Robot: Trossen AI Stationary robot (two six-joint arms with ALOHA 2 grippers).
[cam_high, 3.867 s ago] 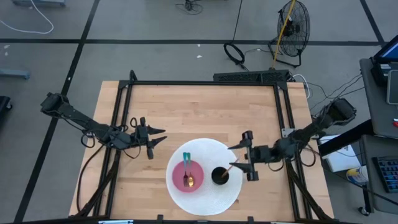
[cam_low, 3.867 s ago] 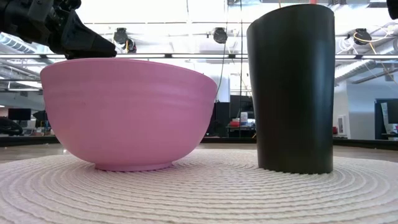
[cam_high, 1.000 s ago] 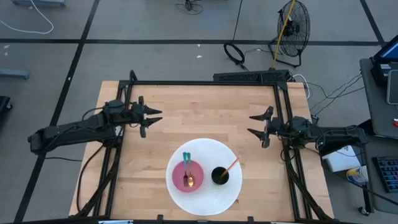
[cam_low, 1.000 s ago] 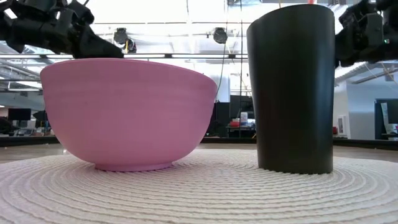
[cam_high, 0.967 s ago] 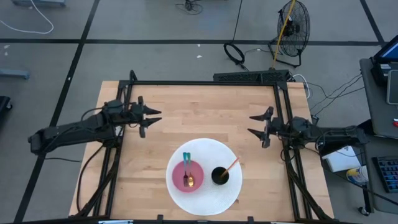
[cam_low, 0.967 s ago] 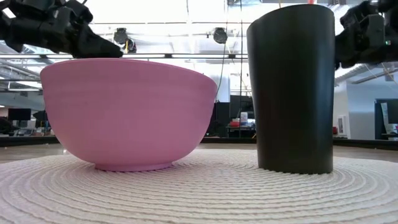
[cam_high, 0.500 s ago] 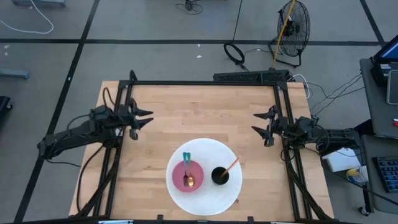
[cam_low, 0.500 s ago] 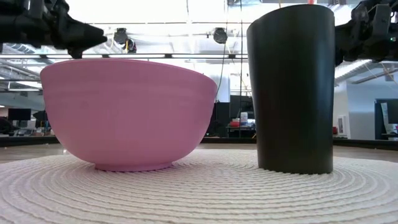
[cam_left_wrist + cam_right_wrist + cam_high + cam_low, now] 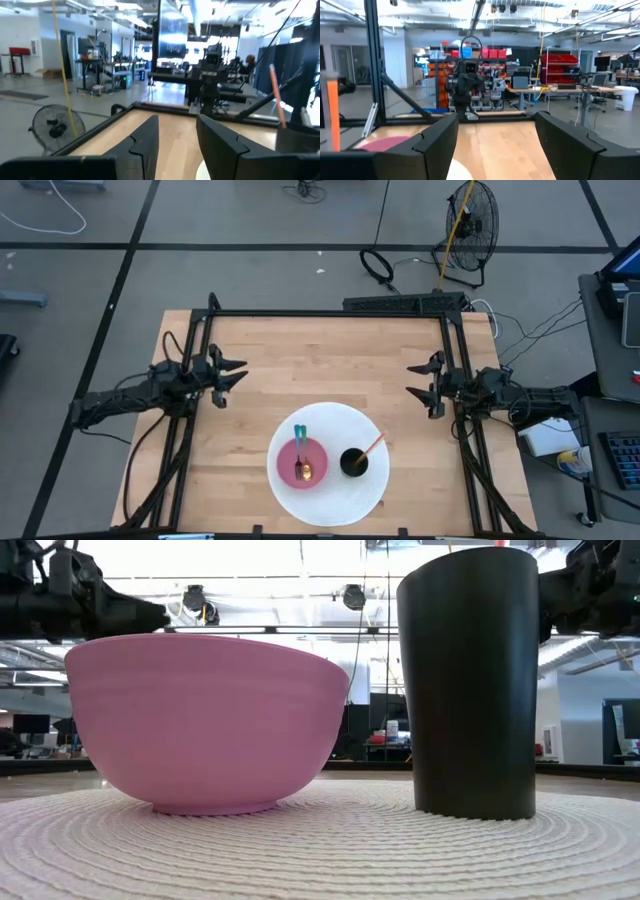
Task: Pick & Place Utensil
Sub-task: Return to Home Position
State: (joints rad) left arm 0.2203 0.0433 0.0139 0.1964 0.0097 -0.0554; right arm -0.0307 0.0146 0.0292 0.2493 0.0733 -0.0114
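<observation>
- High view: the left gripper [image 9: 232, 376] is hovering near the left edge of the table [image 9: 320, 355] and the right gripper [image 9: 421, 381] near its right edge, both spread apart and carrying nothing. The green spoon [image 9: 300, 442] is lying in the pink bowl [image 9: 312, 455]. The orange straw [image 9: 372, 446] is leaning in the black cup [image 9: 352, 463]. Both vessels are sitting on the white table mat [image 9: 330, 420].
- Low view: bowl and cup are standing upright and apart.
- Left wrist view: the fingers [image 9: 145, 142] are gaping, empty.
- Right wrist view: this claw is also gaping, empty. Homing well probably means folding both arms away from the mat, clear of the straw's raised tip.
</observation>
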